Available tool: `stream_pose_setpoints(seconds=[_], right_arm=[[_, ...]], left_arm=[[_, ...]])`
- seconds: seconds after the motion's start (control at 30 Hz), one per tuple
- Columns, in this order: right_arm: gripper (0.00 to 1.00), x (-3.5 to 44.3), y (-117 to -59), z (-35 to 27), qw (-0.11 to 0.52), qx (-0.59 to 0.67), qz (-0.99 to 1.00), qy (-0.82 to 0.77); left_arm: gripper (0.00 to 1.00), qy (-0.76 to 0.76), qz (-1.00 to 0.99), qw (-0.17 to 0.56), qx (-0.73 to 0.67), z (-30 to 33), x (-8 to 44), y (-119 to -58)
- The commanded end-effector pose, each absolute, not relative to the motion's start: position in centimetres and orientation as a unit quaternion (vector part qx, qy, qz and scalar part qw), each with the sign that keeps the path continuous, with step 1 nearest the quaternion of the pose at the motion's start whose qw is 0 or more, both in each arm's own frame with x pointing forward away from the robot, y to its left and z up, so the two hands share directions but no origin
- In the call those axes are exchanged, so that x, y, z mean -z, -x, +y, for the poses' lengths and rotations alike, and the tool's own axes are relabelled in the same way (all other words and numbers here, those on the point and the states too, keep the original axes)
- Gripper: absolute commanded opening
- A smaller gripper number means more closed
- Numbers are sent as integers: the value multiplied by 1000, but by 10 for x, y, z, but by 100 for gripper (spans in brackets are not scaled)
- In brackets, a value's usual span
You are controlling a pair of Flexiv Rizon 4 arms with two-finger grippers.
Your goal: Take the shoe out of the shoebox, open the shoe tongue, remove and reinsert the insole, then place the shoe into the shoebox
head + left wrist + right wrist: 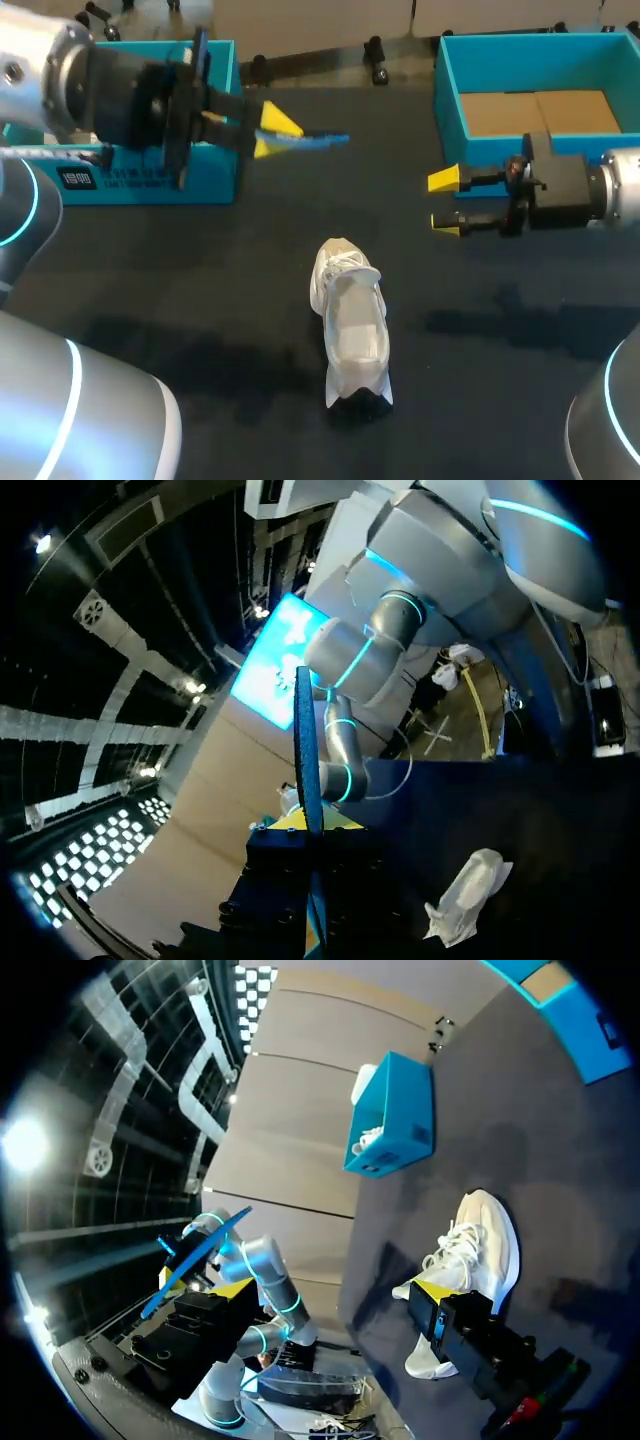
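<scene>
A white shoe (pixel 350 322) lies on the dark table, midway between my two arms, its laces toward the far side. High over the table's left part, my left gripper (pixel 272 131) is shut on a thin blue insole (pixel 322 138), which sticks out past its yellow tips. In the left wrist view the insole (pixel 308 750) stands edge-on between the tips of that gripper (pixel 312 823), with the shoe (pixel 468 893) on the table below. My right gripper (pixel 445 202) hovers open and empty to the right of the shoe (pixel 472 1252), just in front of the teal shoebox (pixel 447 100).
The shoebox at the back right shows a bare cardboard floor. A second teal box (pixel 140 178) stands at the back left, behind my left arm, and also shows in the right wrist view as the teal box (pixel 392 1118). Dark tabletop surrounds the shoe.
</scene>
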State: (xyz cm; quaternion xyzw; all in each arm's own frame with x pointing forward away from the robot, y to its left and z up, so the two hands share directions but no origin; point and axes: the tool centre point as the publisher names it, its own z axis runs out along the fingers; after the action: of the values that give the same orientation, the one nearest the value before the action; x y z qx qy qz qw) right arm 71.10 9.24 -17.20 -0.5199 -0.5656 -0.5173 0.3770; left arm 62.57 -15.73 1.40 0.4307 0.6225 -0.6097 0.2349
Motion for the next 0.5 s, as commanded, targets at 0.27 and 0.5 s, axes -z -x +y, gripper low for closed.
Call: stream_pose_setpoints(seconds=[0.27, 0.5], right_arm=[[100, 172, -711, 94, 376, 517, -566, 521], [100, 172, -711, 94, 376, 517, -566, 521]], left_arm=[[0, -601, 453, 524, 400, -165, 42, -623], [0, -601, 453, 524, 400, -165, 42, -623]])
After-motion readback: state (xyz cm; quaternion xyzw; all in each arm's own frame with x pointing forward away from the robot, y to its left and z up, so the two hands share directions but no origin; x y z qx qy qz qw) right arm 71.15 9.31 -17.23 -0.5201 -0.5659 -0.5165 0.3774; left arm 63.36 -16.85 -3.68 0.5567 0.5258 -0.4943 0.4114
